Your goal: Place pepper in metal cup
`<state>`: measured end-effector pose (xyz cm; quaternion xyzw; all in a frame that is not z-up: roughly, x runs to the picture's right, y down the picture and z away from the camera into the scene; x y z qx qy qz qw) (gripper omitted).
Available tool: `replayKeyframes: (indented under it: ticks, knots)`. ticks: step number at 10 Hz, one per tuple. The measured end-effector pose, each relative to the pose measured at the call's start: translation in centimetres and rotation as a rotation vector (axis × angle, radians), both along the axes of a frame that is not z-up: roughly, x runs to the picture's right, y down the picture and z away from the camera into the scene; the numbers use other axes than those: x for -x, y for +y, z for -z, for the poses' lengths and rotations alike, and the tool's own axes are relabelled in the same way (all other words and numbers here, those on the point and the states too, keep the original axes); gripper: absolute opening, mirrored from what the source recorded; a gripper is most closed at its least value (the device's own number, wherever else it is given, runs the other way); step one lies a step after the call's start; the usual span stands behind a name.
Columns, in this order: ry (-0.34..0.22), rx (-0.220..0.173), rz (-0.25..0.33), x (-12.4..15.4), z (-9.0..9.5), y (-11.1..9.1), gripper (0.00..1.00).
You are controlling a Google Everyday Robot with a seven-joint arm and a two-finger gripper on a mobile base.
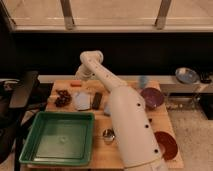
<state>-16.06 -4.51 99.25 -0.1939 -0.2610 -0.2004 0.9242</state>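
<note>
Arm stretched far forward, wrist bent down — tool low, jaws spread.
</note>
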Motion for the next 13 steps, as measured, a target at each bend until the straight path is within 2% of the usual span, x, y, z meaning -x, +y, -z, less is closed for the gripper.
replayKeyframes:
  ticks: [13]
  knots:
    - [0.028, 0.012, -0.014, -1.2, -1.2, 0.3, 0.66]
